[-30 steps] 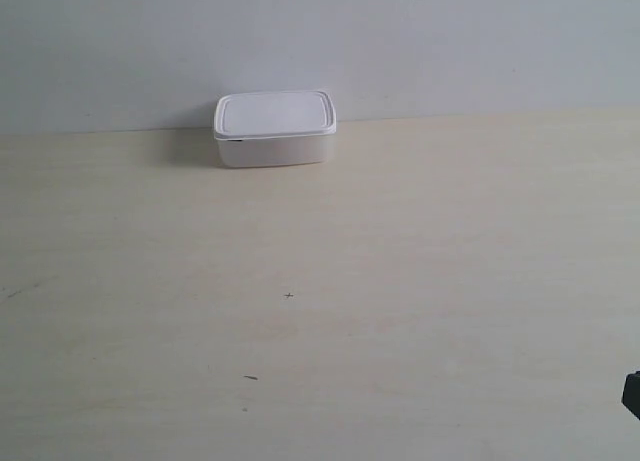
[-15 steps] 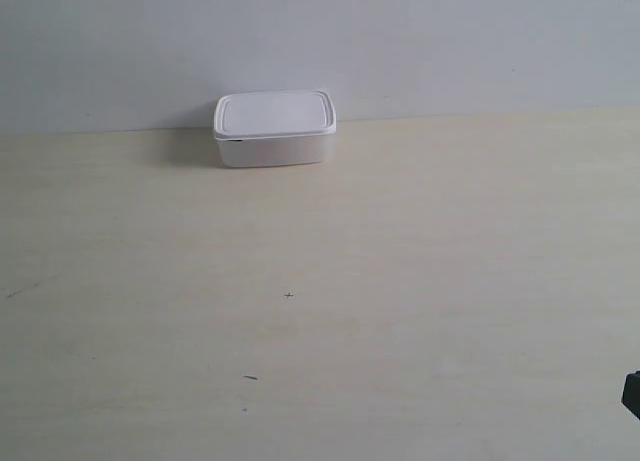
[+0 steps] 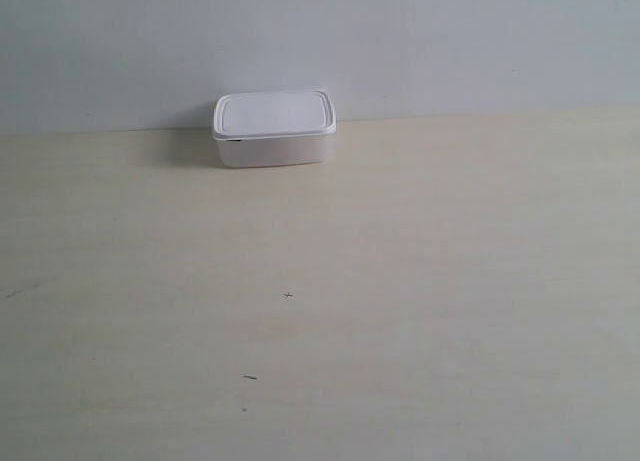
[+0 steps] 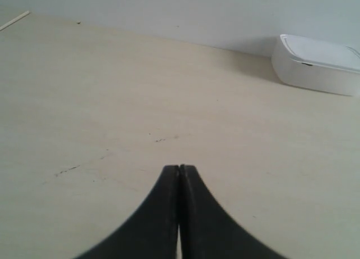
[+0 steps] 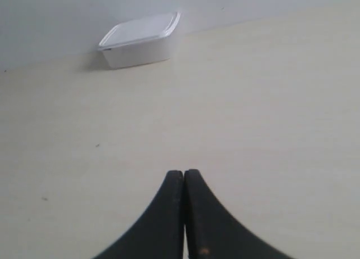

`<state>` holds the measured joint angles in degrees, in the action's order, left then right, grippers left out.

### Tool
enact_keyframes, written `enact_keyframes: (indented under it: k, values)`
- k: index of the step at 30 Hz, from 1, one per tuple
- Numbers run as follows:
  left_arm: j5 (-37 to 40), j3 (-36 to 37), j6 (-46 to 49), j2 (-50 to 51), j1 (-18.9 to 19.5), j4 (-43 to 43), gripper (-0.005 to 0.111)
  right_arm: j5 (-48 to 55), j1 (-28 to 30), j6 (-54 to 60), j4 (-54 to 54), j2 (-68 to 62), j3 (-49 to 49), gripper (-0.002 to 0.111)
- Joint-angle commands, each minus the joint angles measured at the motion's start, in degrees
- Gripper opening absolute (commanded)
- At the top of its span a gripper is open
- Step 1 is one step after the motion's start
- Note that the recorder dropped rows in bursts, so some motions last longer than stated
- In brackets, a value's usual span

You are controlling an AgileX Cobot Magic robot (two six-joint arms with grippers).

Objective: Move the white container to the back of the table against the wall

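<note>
Container [image 3: 274, 128] sits lid-on at the far edge of the table [image 3: 400, 281], left of centre, right at the wall [image 3: 450, 41]. Table is matte cream with a few dark specks [image 3: 288, 295]; wall is plain grey-blue. Left gripper [image 4: 179, 168] and right gripper [image 5: 184, 172] are both clenched on nothing, well apart from it.

It looked like a sparse lab test space: a plain cream tabletop [image 3: 420, 281] met a smooth grey-blue wall [image 3: 450, 41].

One white container [image 3: 274, 128], one table [image 3: 450, 281] — two grippers [image 4: 179, 170] [image 5: 184, 173]
</note>
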<state>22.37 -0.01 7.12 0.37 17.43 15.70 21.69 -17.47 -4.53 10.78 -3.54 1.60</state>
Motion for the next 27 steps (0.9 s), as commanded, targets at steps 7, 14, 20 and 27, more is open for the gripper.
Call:
enact_keyframes:
  k: [7,14,20,27]
  values:
    - [-0.5,0.0,0.3,-0.4,0.1,-0.2,0.0,-0.1,11.2,4.5,-3.4,3.5,-0.5,0.0]
    - [-0.5,0.0,0.3,-0.4,0.1,-0.2,0.0,-1.8,15.7,7.6,-3.3,3.5,-1.6,0.0]
    - [-0.5,0.0,0.3,-0.4,0.1,-0.2,0.0,-2.5,17.8,9.4,-3.3,3.5,-1.6,0.0]
    - [-0.5,0.0,0.3,-0.4,0.1,-0.2,0.0,-2.5,17.8,9.4,-3.3,3.5,-1.6,0.0]
